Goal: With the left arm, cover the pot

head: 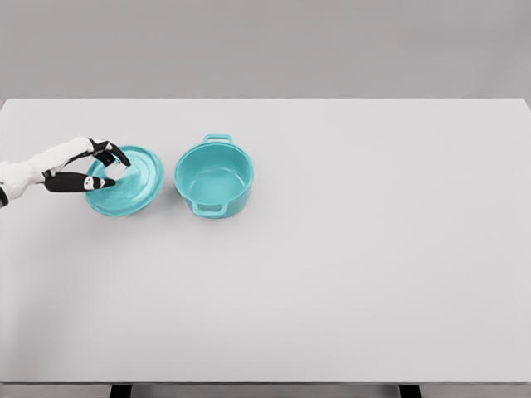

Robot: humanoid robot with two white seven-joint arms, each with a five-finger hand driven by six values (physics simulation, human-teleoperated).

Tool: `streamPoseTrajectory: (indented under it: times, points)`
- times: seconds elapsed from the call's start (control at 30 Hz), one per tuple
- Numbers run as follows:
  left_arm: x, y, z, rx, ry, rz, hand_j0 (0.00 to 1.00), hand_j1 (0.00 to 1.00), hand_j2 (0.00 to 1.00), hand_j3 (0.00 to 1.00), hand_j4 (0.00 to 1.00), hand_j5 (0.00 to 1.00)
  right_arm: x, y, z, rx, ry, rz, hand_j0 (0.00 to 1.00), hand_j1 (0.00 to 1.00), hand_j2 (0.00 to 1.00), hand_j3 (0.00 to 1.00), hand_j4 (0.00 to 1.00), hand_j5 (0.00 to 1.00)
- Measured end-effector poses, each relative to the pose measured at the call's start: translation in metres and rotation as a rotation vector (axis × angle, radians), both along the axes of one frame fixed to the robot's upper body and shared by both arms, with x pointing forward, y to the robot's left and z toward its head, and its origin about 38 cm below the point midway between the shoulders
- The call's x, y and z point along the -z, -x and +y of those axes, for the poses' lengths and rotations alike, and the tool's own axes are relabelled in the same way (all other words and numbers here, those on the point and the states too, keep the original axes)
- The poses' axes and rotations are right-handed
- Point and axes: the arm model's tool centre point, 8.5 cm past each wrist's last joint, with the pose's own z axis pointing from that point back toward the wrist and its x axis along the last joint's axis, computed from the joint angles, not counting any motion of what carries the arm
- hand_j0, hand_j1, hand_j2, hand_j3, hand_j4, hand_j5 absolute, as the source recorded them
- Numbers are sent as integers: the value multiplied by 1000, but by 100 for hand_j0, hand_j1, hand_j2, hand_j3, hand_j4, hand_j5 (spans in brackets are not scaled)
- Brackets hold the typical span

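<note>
At the far left, a white arm comes in from the left edge. Its left hand has black fingers, and they reach over the left side of the lid. The fingers are close together around the middle of the lid, where the small white knob sits. It looks like the hand is pinching the knob, but the view is too small to be sure of the grip. The lid is round and blue-green. It lies on the table, a little tilted.

Just to the right of the lid stands the pot. It is the same blue-green color, has two small handles, and is open on top. The lid and the pot are near each other but do not touch.

The rest of the big white table stretches off to the right.
</note>
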Motion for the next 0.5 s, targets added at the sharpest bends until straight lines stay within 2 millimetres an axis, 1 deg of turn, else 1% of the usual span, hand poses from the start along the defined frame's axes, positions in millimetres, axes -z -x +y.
streamPoseTrajectory:
  times: [0.1, 0.13, 0.23, 0.5]
  points:
    - [-3, 0, -4, 13, 2, -9, 54, 54, 54, 54, 54, 54, 0, 0, 0, 0, 0, 0, 100, 100, 100, 100, 100, 100]
    - [-8, -2, -6, 17, 3, -21, 54, 54, 54, 54, 54, 54, 0, 1, 0, 0, 0, 2, 100, 100, 100, 100, 100, 100]
    - [-11, -2, -8, 23, 3, -28, 54, 54, 54, 54, 54, 54, 0, 0, 0, 0, 0, 0, 100, 100, 100, 100, 100, 100]
    - [-24, -7, -11, 32, 3, -57, 54, 54, 54, 54, 54, 54, 0, 1, 0, 0, 0, 2, 100, 100, 100, 100, 100, 100]
